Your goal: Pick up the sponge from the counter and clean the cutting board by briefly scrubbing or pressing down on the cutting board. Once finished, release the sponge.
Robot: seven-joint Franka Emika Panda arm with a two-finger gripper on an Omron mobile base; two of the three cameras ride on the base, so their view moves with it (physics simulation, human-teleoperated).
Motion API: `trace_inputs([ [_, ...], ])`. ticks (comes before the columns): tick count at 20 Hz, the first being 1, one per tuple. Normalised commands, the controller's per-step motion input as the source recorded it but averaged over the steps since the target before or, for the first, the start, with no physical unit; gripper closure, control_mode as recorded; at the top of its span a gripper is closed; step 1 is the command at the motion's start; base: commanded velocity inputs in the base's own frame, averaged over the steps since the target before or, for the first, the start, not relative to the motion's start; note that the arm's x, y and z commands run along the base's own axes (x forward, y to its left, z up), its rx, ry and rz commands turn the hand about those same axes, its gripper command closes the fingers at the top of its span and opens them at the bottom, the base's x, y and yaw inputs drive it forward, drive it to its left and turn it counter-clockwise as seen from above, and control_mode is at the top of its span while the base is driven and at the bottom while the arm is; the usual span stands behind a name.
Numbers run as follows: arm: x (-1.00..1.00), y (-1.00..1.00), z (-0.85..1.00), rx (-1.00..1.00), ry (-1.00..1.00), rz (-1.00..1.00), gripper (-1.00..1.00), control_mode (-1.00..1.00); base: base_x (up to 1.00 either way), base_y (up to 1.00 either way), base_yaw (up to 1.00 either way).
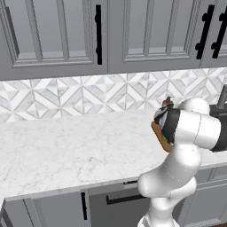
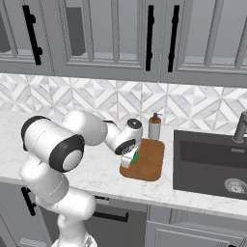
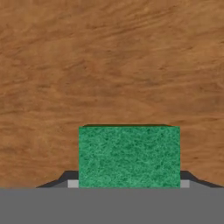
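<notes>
My gripper (image 2: pixel 129 160) is shut on the green sponge (image 2: pixel 136 157) and holds it down at the left part of the orange-brown cutting board (image 2: pixel 150 161). In the hand view the sponge (image 3: pixel 129 155) sits between the two dark finger tips (image 3: pixel 70 178), its green face toward the camera, with the wood grain of the cutting board (image 3: pixel 109 65) close behind it. From the left base view my own forearm hides most of the cutting board (image 1: pixel 158 134); just a brown sliver shows. The board lies on the white marble counter (image 1: pixel 66 142).
A soap dispenser (image 2: pixel 154 126) stands at the backsplash just behind the board. A dark sink (image 2: pixel 212 164) with a faucet (image 2: pixel 240 126) lies right of the board. Grey cabinets hang above. The counter (image 2: pixel 96 176) stretches on to the left.
</notes>
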Motion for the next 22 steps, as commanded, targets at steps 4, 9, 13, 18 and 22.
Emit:
trace_inputs([
  [4, -0.81, -0.12, -0.02, 0.0, 0.02, 0.0, 1.0, -1.0, 0.0, 0.0, 0.0],
  [9, -0.5, -0.03, 0.0, 0.0, 0.03, 0.0, 1.0, -1.0, 0.0, 0.0, 0.0],
  [13, 0.16, -0.03, 0.02, 0.0, 0.0, 0.0, 1.0, -1.0, 0.0, 0.0, 0.0],
  [18, 0.52, -0.12, 0.13, 0.02, 0.05, 0.0, 1.0, -1.0, 0.0, 0.0, 0.0],
  [22, 0.36, -0.19, 0.2, 0.03, 0.11, 0.0, 1.0, -1.0, 0.0, 0.0, 0.0],
])
